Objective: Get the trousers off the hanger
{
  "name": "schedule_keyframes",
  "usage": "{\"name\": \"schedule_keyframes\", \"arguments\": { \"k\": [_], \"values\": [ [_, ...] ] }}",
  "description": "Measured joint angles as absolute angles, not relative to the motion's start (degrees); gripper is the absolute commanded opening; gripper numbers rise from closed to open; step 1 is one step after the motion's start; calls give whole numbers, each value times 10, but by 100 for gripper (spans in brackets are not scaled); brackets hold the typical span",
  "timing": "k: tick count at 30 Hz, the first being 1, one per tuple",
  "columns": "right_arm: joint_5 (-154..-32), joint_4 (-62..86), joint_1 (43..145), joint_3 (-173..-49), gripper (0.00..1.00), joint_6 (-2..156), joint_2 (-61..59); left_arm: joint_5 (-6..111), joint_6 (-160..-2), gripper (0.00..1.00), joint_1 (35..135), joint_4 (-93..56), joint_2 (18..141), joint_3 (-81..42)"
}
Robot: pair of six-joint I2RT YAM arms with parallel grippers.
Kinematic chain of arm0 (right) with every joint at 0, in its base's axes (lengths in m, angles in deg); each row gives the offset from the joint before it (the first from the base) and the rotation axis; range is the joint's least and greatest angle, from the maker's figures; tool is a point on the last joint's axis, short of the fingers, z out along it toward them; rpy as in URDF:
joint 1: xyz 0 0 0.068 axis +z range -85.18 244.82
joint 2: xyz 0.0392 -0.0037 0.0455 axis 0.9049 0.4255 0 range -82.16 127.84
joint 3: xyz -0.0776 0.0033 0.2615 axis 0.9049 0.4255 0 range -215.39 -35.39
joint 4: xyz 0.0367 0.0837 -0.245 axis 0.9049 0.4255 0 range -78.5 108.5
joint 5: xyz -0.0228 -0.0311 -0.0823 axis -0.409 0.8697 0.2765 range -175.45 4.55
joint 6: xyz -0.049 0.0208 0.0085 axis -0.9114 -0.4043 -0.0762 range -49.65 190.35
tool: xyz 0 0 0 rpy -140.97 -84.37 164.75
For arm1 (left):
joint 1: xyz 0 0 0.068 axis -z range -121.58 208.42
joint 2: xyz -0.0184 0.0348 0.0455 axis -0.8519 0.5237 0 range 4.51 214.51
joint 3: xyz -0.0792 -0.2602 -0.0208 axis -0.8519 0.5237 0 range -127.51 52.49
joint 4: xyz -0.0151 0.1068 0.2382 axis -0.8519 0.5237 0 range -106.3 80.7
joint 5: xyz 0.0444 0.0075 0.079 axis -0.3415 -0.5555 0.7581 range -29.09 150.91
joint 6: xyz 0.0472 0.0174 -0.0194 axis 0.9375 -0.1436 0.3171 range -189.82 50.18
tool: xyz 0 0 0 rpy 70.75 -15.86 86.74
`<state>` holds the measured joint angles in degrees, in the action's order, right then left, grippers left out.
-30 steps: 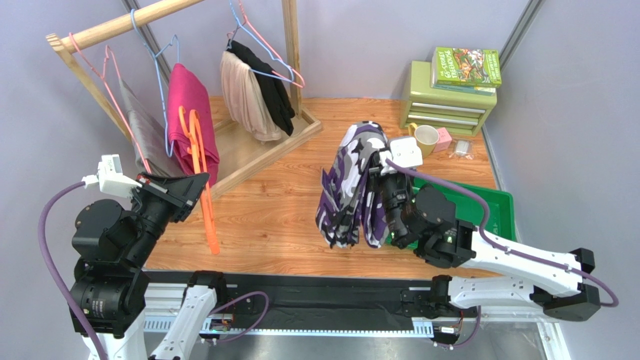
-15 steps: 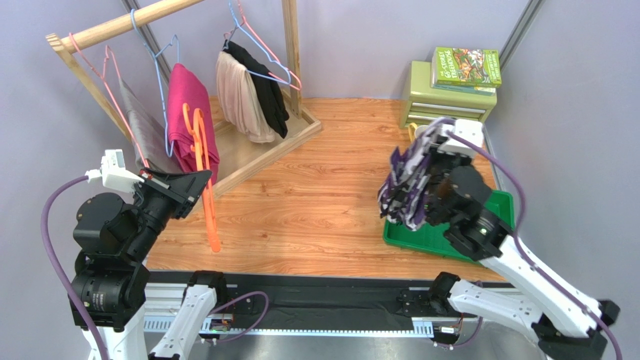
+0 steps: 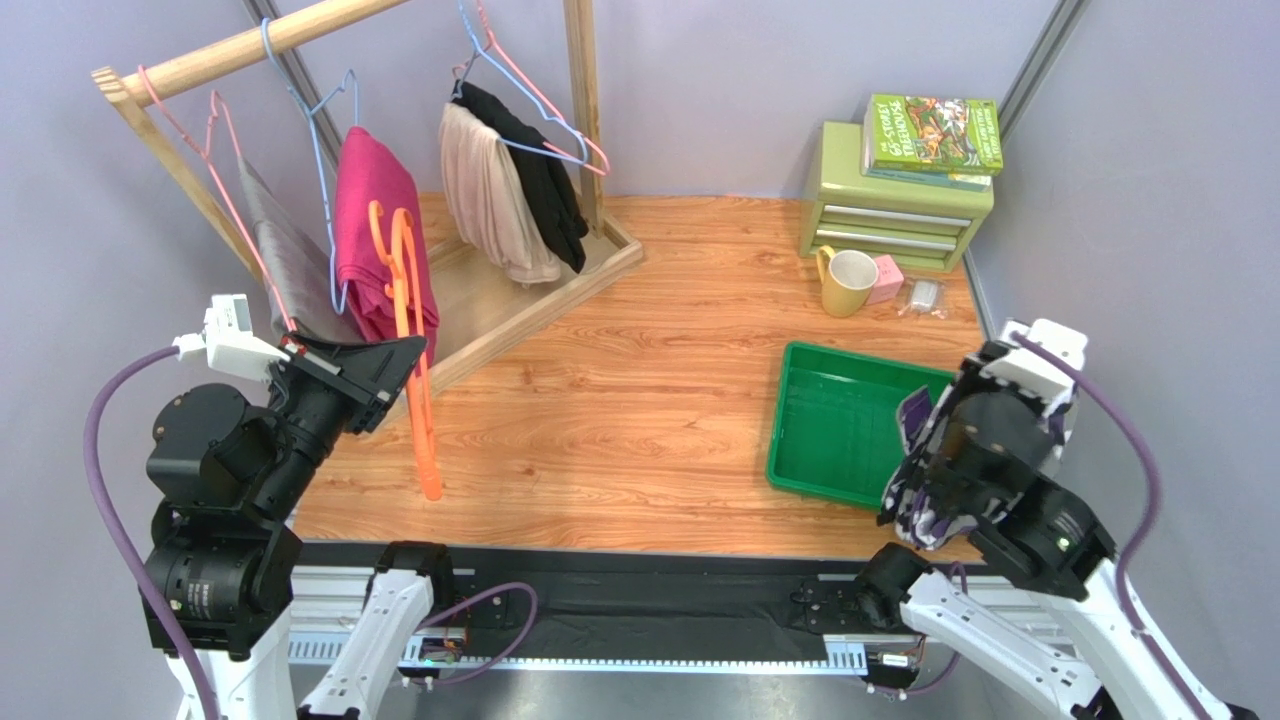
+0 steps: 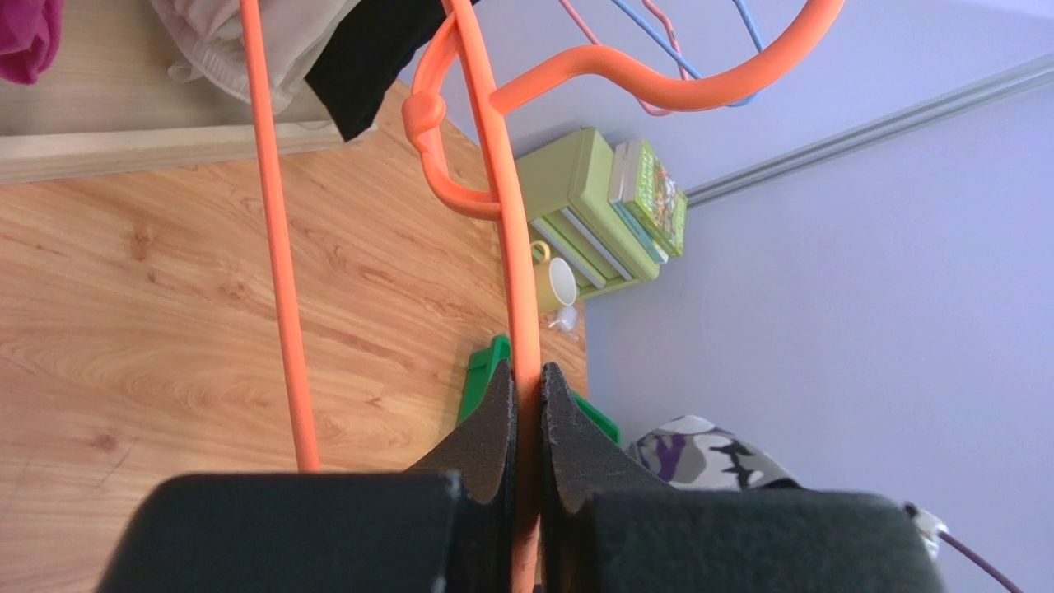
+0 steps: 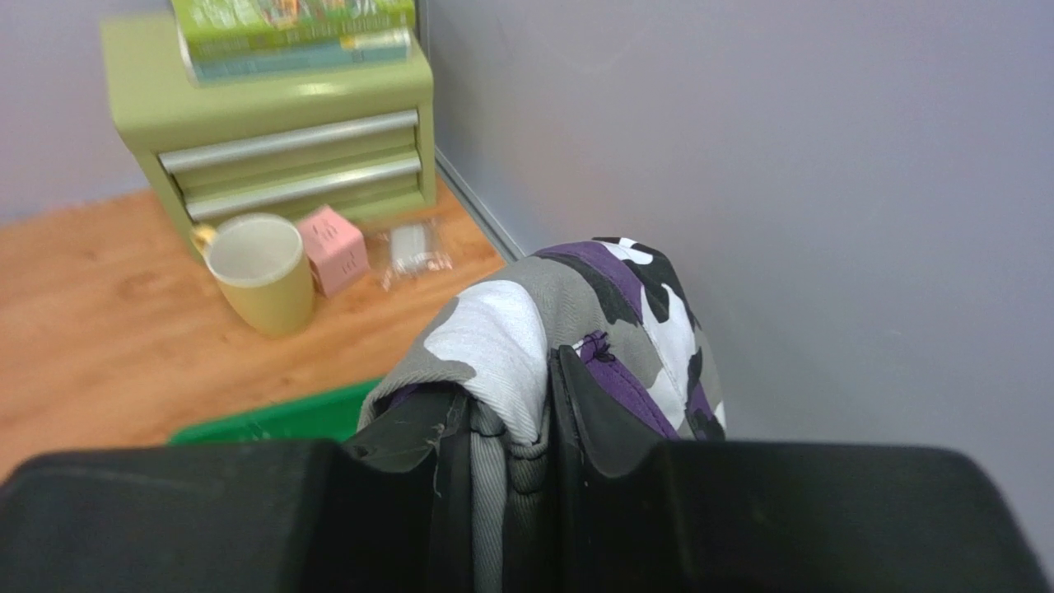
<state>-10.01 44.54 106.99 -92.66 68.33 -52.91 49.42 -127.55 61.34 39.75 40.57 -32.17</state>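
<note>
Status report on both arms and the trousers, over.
Left jaws shut on orange hanger. Right jaws shut on camouflage trousers, held near green tray. Magenta trousers still on rack. No obstacle seen.

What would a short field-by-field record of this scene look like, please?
left tool: shut on bare orange hanger
right tool: shut on camouflage trousers, held beside green tray
pink trousers: hanging on wooden rack
task status: camouflage pair off its hanger; pink pair not yet

Left arm [image 3: 226, 480], right arm [image 3: 1037, 525]: black joints, white links. Purple cables [image 3: 87, 458] looping off white wrist cameras [image 3: 229, 333]. Black wedge fingers [image 4: 489, 426].
</note>
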Motion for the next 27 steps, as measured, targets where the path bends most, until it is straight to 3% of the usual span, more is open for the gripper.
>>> {"name": "schedule_keyframes", "arguments": {
  "k": [6,18,21,23,25,27],
  "values": [
    [-142,552,1070,-879,0,787,-442,487,-1276,0,613,389,405,-295],
    [-268,552,1074,-922,8,889,-73,486,-1275,0,614,389,403,-289],
    [-299,552,1074,-947,21,897,-35,489,-1274,0,614,391,403,-292],
    [-317,554,1073,-959,54,901,-26,490,-1274,0,614,392,403,-293],
    [-331,555,1071,-971,80,906,-22,490,-1273,0,614,392,403,-294],
    [-342,561,1071,-984,86,918,-22,490,-1271,0,614,392,403,-294]
  ]
}}
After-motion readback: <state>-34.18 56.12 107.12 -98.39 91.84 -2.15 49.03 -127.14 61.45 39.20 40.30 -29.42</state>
